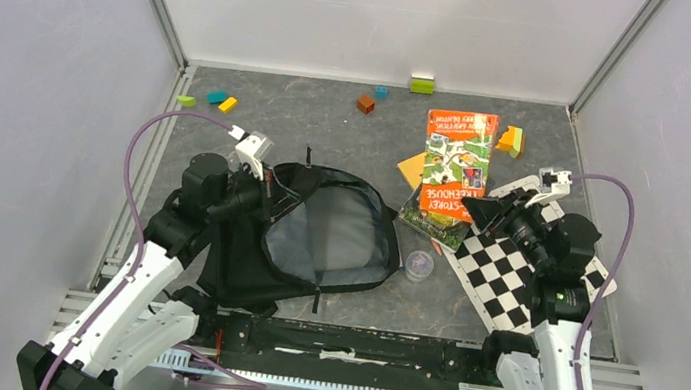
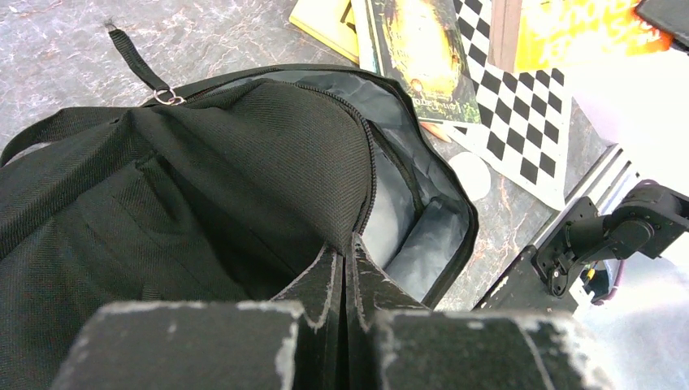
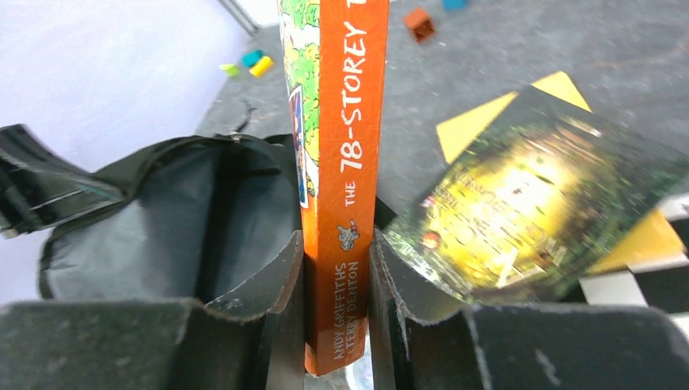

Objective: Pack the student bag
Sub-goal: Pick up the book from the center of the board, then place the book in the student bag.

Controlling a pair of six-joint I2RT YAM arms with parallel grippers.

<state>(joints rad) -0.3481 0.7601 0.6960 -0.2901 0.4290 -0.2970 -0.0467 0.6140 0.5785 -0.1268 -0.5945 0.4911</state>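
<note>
Two clamps: left gripper (image 2: 345,272) bag (image 1: 332,232) rim, right gripper (image 3: 337,272) book (image 3: 351,122) spine.

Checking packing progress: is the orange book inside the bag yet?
No, the right gripper holds the orange book over the table, outside the open student bag.

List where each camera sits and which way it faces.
Top external: above and behind, looking down; left arm, right arm, left gripper, right gripper show.
Left wrist: on the left arm, facing across the student bag toward the checkered board; own fingers pinch fabric.
Right wrist: faces the bag's opening; own fingers clamp the orange book.
Shared: green book.
</note>
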